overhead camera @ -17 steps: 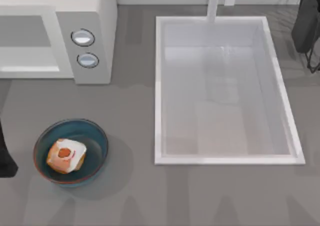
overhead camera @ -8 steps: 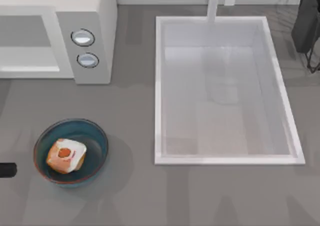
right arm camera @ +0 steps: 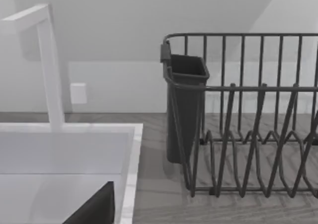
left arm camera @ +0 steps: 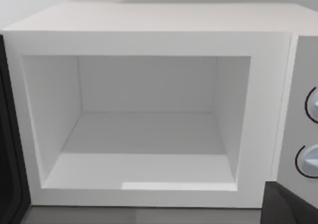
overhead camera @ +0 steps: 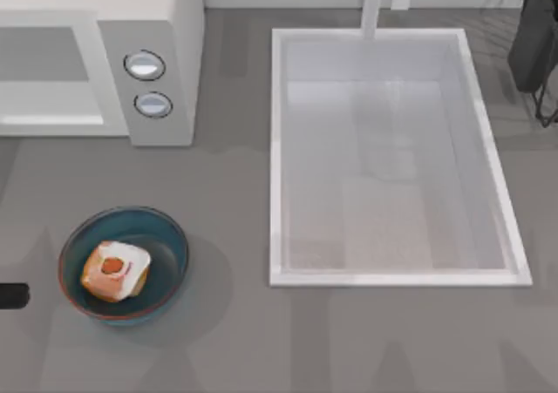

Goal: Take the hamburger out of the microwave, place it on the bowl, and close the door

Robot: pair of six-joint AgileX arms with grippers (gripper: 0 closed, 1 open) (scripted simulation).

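At the far left edge of the table in the top view, a small dark part of the left arm (overhead camera: 10, 295) is showing just beside the bowl; whether the left gripper's fingers are apart or together cannot be told. The bowl (overhead camera: 161, 299), teal-blue with an orange-brown rim, is sitting on the grey table (overhead camera: 235, 341) at front left, and the hamburger (overhead camera: 115, 270) is lying inside it, left of centre, its white face with the red-orange spot turned upward. Behind the bowl the microwave (overhead camera: 170, 27) is standing at the back left, its grey panel carrying two round dials (overhead camera: 145, 64). In the left wrist view the microwave's cavity (left arm camera: 144, 134) is facing the camera, white-walled and open, with a dark edge at the frame's side that may be the door, though this cannot be told. To the right of the microwave, the white sink basin (overhead camera: 392, 158) is occupying the middle and right of the table, a white faucet (overhead camera: 373, 5) rising at its back edge. At the far right, a dark dish rack (right arm camera: 248, 134) with a dark utensil cup (right arm camera: 185, 110) is standing beside the sink. The right arm is out of the top view, facing the rack and the sink's right edge from the front; the state of the right gripper's fingers cannot be told either.
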